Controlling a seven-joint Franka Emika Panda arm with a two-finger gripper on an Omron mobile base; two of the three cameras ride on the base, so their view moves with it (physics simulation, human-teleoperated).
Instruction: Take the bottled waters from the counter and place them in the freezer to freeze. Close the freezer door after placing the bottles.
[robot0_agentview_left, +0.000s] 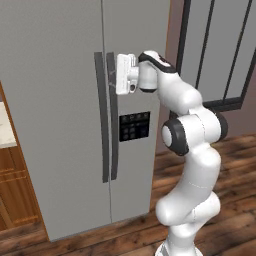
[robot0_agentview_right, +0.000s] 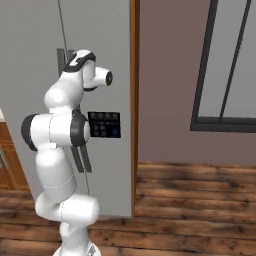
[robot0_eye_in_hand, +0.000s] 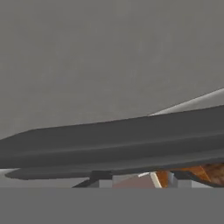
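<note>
With the gripper (robot0_agentview_left: 114, 75) open at the dark handle (robot0_agentview_left: 113, 120) of the freezer door (robot0_agentview_left: 132, 110), which is shut, a pull now could slip off the handle (fingers not closed on it). I cannot see the bottled waters; a sliver of worktop (robot0_agentview_left: 5, 125) shows at left.

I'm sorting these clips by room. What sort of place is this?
Most likely a home kitchen: a tall grey side-by-side refrigerator with a dispenser panel, a sliver of stone-look counter over wooden cabinets, and a wood plank floor.
</note>
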